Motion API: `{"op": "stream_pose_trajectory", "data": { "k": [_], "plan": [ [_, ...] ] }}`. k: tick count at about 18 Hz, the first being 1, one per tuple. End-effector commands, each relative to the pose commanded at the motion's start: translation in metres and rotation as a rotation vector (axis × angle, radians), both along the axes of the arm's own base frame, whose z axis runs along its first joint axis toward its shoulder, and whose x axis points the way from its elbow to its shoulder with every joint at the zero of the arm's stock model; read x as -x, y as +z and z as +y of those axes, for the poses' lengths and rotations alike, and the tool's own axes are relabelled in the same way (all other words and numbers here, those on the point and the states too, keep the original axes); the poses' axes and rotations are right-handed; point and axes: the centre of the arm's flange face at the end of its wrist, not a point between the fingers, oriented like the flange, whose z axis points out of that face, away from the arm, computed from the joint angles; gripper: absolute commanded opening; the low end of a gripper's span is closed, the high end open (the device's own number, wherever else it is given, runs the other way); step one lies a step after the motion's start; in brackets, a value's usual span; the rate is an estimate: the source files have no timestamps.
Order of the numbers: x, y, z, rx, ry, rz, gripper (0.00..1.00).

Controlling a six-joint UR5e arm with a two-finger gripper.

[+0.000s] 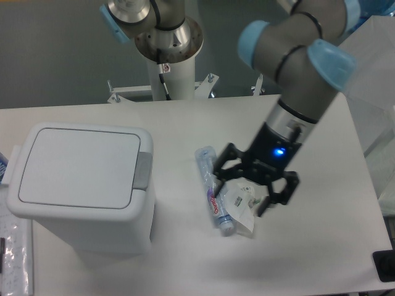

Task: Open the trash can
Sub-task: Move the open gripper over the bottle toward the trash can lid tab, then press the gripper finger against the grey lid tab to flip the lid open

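Observation:
The trash can (80,188) is a large white boxy bin at the left of the table, its flat lid (77,166) shut. A grey push-button tab (143,170) sits on its right rim. My gripper (244,190) hangs open above the table well to the right of the bin, over the plastic bottle and wrapper, with nothing between its fingers.
A crushed clear plastic bottle (212,188) with a blue cap lies mid-table. A crumpled clear wrapper (242,206) lies beside it under the gripper. The robot's white base column (166,61) stands at the back. A black object (384,265) sits at the front right corner.

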Motion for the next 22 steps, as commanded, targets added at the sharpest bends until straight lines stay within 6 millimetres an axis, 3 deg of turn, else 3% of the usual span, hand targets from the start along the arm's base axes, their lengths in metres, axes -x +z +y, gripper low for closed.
{"op": "stream_pose_trajectory", "data": {
  "k": [4, 8, 22],
  "plan": [
    [-0.034, 0.024, -0.006, -0.02, 0.023, -0.035, 1.0],
    [-0.047, 0.018, 0.001, -0.01, 0.02, -0.069, 1.0],
    [-0.046, 0.004, 0.004, -0.011, 0.009, -0.051, 1.0]
  ]
}}
